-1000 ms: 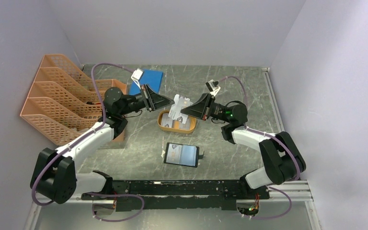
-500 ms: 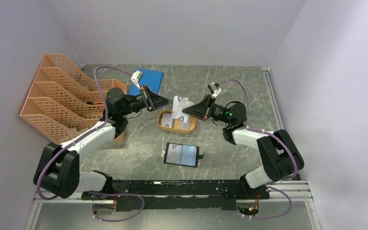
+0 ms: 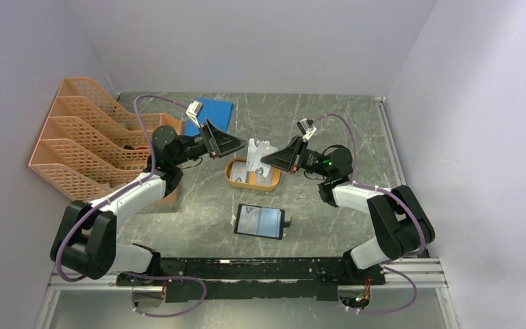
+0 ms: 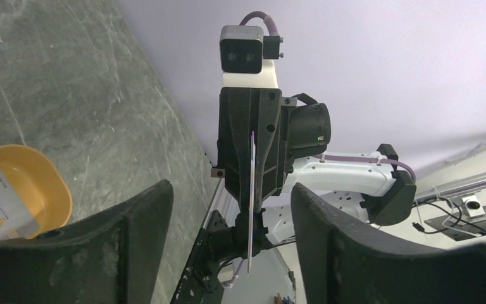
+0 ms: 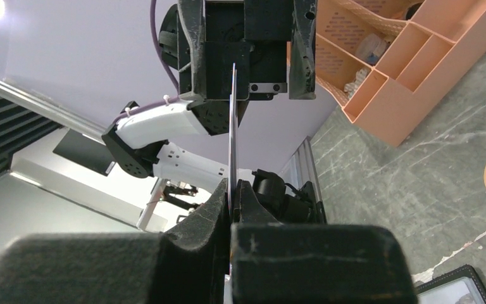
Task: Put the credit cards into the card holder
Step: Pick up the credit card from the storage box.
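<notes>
A dark green stone bench fills the floor of the scene. A big peach file rack with mesh walls sits on its left side. The left arm and the right arm both reach in toward the middle of the bench, tip to tip. A flat blue sheet lies at the back, behind the left arm's tip.

An orange dish, shaped like an egg, sits in the middle of the bench, below the two tips. A few pale credit cards lie inside it. The card holder lies open and flat nearer the front edge, well apart from the dish, with its shiny pockets facing up.

Two overlapping credit cards are up in the air over the dish. The right claw is pressed together on their right edge, and the cards stand up thin between the two black fingers. The left claw points at the same cards from the other side. Its fingers are wide apart, and in the left wrist view the cards show edge-on in the gap, not touching either finger.
</notes>
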